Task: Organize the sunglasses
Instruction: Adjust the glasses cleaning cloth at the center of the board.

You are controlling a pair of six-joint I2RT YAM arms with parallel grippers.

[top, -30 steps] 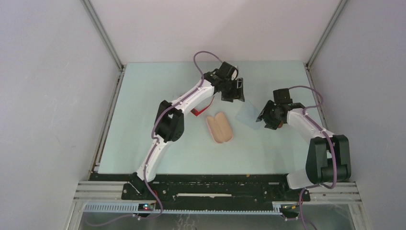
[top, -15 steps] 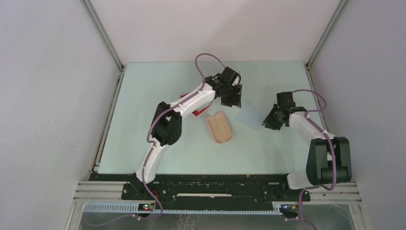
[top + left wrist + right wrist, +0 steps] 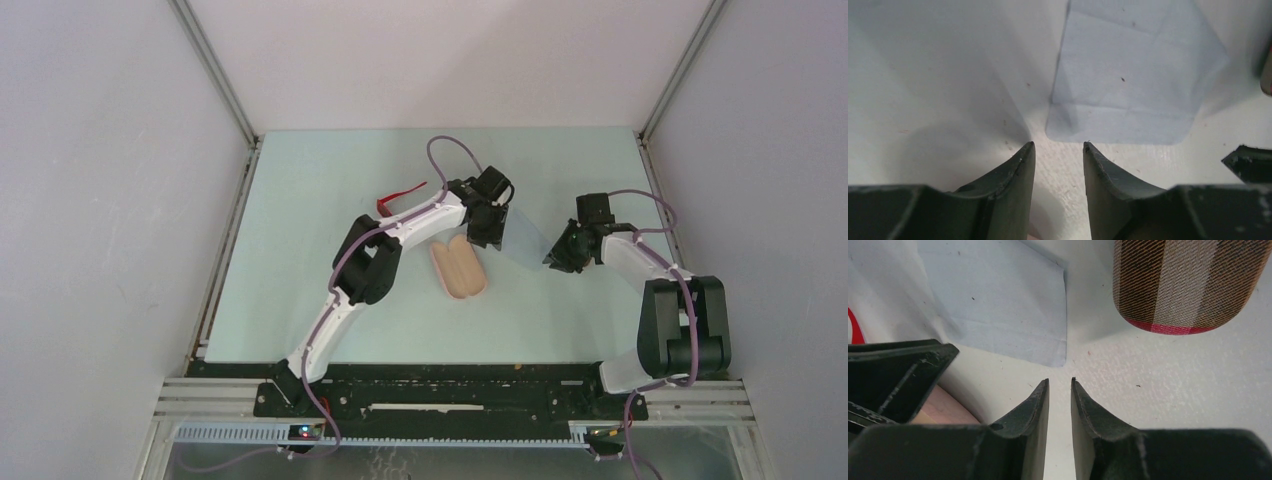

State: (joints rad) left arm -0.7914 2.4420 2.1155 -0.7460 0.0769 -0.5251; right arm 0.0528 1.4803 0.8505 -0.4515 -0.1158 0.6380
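Though creased, flat pale-blue cloth [image 3: 1133, 75]

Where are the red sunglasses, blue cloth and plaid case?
red sunglasses [image 3: 398, 194], top view, red frame.
blue cloth [image 3: 1133, 75], left wrist view, centre.
plaid case [image 3: 1188, 280], right wrist view, rounded end.

The left arm [image 3: 372, 262] rises from its base at the near edge of the bench [image 3: 290, 270], bends at a black elbow and stretches its white forearm toward the middle. Its wrist tips downward, so the left claw [image 3: 485, 236] points at the surface. Its two dark fingers [image 3: 1015, 172] stand apart with nothing between them. The right arm [image 3: 682, 322] folds at its elbow and reaches inward, toward the left arm. The right claw [image 3: 553, 259] also aims down, low over the surface, its fingers [image 3: 1034, 407] parted by only a narrow slit, empty.
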